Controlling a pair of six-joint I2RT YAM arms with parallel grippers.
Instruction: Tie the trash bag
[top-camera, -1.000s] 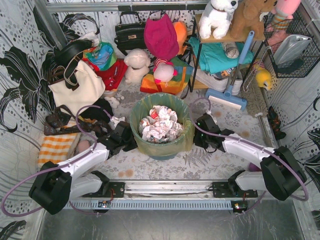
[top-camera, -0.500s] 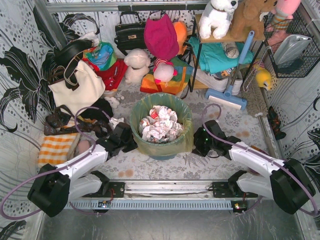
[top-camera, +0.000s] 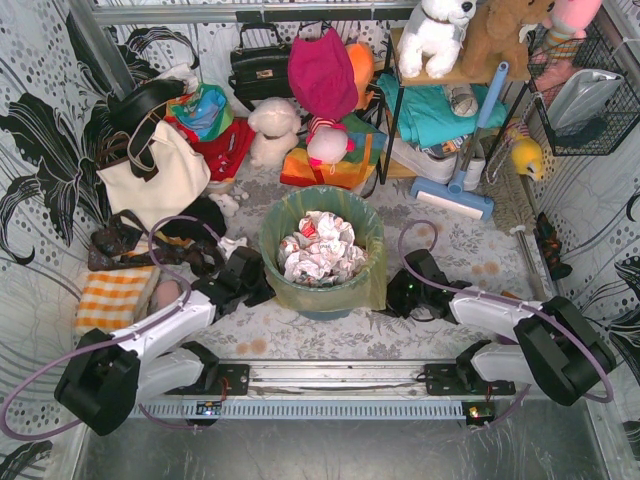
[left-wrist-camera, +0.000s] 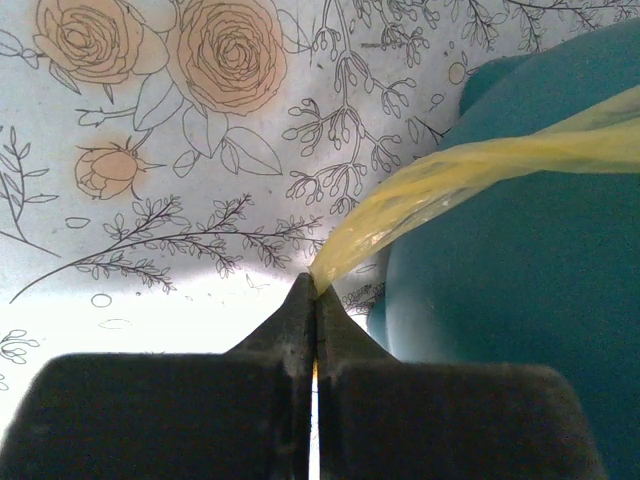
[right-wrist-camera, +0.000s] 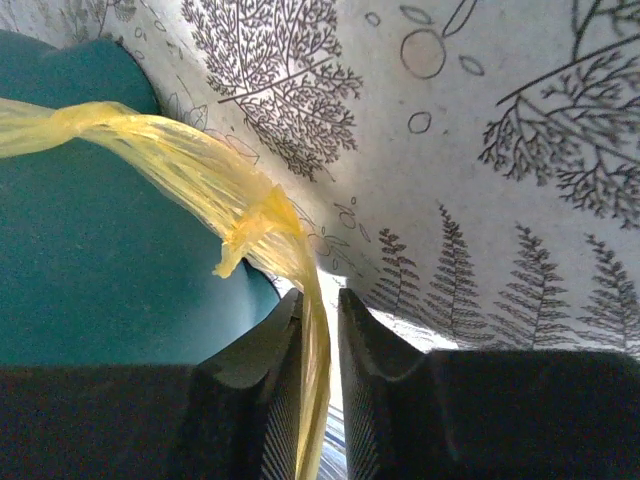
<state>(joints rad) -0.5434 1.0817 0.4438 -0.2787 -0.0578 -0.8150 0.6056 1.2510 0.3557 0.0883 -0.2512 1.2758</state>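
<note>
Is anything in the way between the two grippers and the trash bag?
Nothing visible is. The left gripper is shut on a twisted strand of the trash bag, beside the teal bucket. Another strand runs between the narrow jaws of the right gripper; whether they clamp it is unclear.

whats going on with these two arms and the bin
Two arms are working to tie the bag lining the bucket, which holds crumpled paper. The left arm's jaws are shut on one twisted strand of it; another strand runs between the right arm's nearly closed jaws. The strands are not yet tied together.
</note>
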